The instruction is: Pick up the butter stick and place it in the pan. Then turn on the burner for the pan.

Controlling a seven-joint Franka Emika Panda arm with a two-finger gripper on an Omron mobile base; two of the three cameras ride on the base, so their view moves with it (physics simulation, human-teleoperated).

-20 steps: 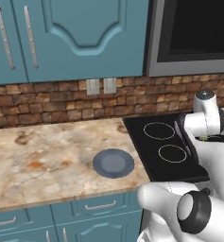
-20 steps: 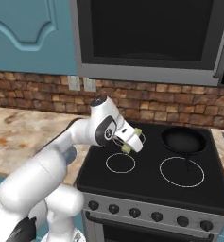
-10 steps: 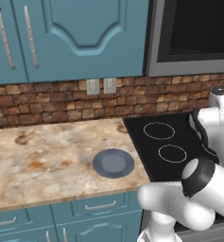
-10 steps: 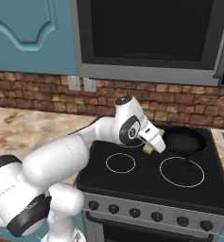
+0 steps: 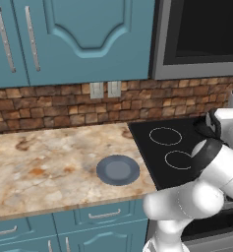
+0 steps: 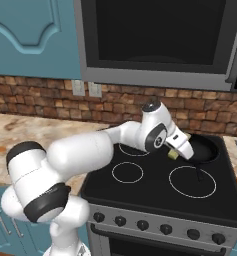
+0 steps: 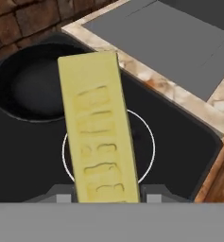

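Butter stick stands clamped between the jaws, held above the black stovetop (its far end pointing toward the pan). From the right base view the gripper hangs just beside the pan's near rim, the pale bar not yet inside it. The pan sits on the rear right burner. Farther left, a blue-grey plate lies on the marbled counter, close beside the stove.
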